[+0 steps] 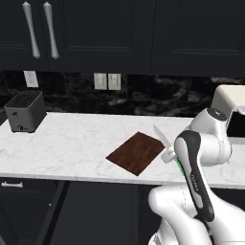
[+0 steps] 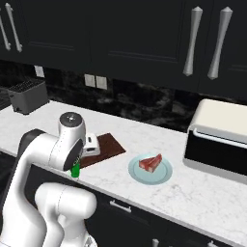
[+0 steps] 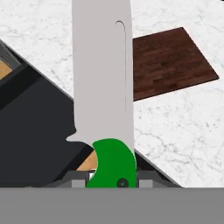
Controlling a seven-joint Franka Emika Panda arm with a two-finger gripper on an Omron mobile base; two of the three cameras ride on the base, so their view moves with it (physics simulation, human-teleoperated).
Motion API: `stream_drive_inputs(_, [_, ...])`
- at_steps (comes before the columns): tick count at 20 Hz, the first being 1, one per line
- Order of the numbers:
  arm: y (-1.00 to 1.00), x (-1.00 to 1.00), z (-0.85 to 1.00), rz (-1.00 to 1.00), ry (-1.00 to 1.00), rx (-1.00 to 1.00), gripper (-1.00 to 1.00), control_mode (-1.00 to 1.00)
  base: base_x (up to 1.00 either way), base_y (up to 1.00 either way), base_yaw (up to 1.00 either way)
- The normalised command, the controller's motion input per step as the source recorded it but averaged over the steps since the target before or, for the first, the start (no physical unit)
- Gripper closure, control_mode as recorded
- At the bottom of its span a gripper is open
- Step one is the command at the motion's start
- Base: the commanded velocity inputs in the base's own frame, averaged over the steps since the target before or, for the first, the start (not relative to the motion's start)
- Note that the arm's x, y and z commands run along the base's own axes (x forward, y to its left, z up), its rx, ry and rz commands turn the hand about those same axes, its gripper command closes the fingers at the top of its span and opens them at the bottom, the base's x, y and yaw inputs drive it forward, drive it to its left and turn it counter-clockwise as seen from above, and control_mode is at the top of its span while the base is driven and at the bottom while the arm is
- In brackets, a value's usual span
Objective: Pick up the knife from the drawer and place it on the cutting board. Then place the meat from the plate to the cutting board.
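From the left base camera we see the knife (image 1: 163, 137) up in the air, pale blade slanting toward the back wall over the right edge of the board (image 1: 137, 152), which lies on the white marble counter (image 1: 72, 143). A toaster (image 1: 25, 111) sits far left.

From the right base camera, the arm hides most of the grip; a bit of green handle pokes out below the wrist at the counter's front edge. The meat (image 2: 151, 163) rests on the plate (image 2: 150, 170), just right of the board, with a white appliance (image 2: 219, 140) further right.

Through the hand camera, our gripper (image 3: 113, 181) is clamped on the knife's green handle, the blade running straight up the frame, board beyond it to the right.
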Motion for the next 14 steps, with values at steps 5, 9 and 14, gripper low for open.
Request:
stream_drive_inputs(5, [-0.03,0.14,0.0,0.08,0.0,0.0,1.0,-1.0,0.0,-0.16,0.2])
stream_drive_inputs(9, [0.01,0.48,0.0,-0.06,0.02,0.0,1.0,-1.0,0.0,0.0,0.0])
stream_drive_inputs(14, [0.07,0.26,0.0,-0.35,0.07,0.0,1.0,-1.0,0.0,0.0,0.0])
